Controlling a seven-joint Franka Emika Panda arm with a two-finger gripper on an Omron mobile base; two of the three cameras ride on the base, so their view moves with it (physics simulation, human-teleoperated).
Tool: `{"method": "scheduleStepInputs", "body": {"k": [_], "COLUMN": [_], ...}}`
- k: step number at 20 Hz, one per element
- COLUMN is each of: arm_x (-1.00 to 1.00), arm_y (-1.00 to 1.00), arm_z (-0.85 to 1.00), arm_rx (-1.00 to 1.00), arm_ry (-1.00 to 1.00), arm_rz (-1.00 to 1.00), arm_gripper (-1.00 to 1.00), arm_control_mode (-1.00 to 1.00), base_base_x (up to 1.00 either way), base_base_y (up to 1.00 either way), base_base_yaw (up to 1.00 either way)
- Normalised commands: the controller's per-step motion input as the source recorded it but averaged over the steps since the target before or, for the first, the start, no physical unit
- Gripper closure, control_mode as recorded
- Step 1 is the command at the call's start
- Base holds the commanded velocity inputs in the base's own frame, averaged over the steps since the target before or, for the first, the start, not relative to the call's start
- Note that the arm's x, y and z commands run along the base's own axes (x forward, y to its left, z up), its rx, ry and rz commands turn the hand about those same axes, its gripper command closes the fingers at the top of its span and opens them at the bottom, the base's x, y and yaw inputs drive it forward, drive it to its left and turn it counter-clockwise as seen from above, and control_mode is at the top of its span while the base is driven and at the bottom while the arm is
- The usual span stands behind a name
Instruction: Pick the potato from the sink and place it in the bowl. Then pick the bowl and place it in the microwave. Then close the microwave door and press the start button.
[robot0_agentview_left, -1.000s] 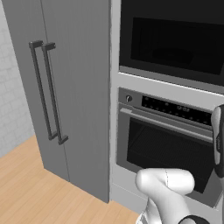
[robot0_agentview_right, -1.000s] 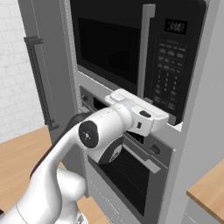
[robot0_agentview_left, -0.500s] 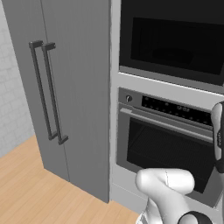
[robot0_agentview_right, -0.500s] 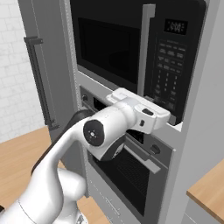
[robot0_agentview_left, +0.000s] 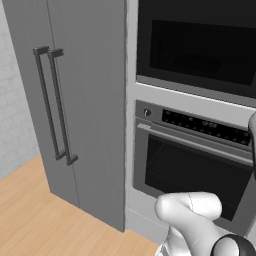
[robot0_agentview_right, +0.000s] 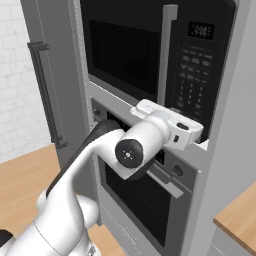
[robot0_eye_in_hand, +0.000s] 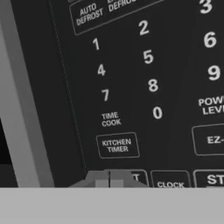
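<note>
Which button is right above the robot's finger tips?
The KITCHEN TIMER button. It sits directly above the shut gripper; CLOCK lies off to the right, TIME COOK higher up.

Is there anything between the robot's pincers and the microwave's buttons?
No. In the hand view the shut gripper sits right at the microwave's button panel, with nothing between; whether it touches I cannot tell.

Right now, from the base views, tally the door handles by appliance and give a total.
Dark vertical bar handles on the tall grey cabinet: 2
Grey vertical handle on the black built-in microwave: 1
Grey horizontal bar handle on the oven below: 1
Total: 4
</note>
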Motion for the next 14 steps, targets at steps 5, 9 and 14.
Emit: {"method": "scheduleStepInputs", "body": {"k": [5, 9, 14], "arm_x": [0.13, 0.09, -0.33], "arm_y": [-0.55, -0.05, 0.57], "arm_z": [-0.04, -0.08, 0.0], "arm_rx": [0.07, -0.02, -0.02], "arm_ry": [0.0, 0.0, -0.01], "arm_rz": [0.1, 0.02, -0.01], "arm_gripper": [1.0, 1.0, 1.0], "arm_control_mode": [-1.0, -1.0, -1.0], "base_base_x": [0.0, 0.0, 0.0], "base_base_y": [0.0, 0.0, 0.0], "base_base_yaw": [0.0, 0.0, 0.0]}}
